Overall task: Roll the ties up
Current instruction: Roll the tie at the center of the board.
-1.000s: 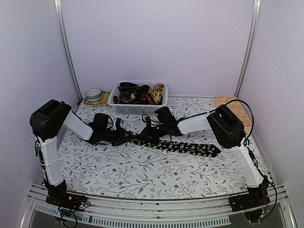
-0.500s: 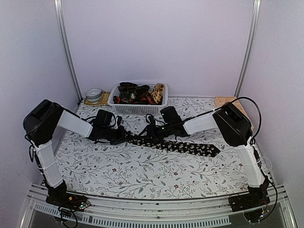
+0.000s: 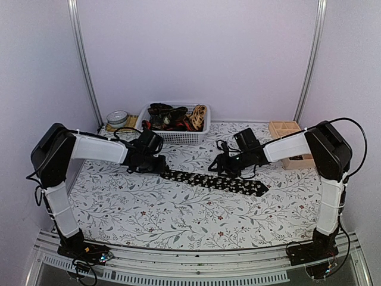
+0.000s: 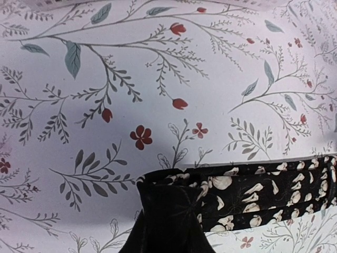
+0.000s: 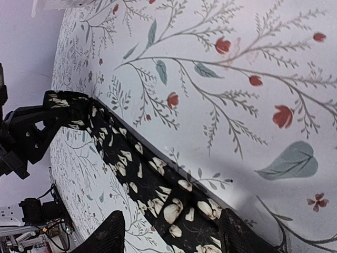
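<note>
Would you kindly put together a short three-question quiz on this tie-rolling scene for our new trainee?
1. True or false: the right gripper is open, with a finger on each side of the black tie.
2. Where do the other ties lie? A) in the white basket; B) in the wooden box; C) in the round tin.
3. Fill in: the ___ gripper is shut on the black tie's narrow end.
Key: 1 true; 2 A; 3 the left gripper.
</note>
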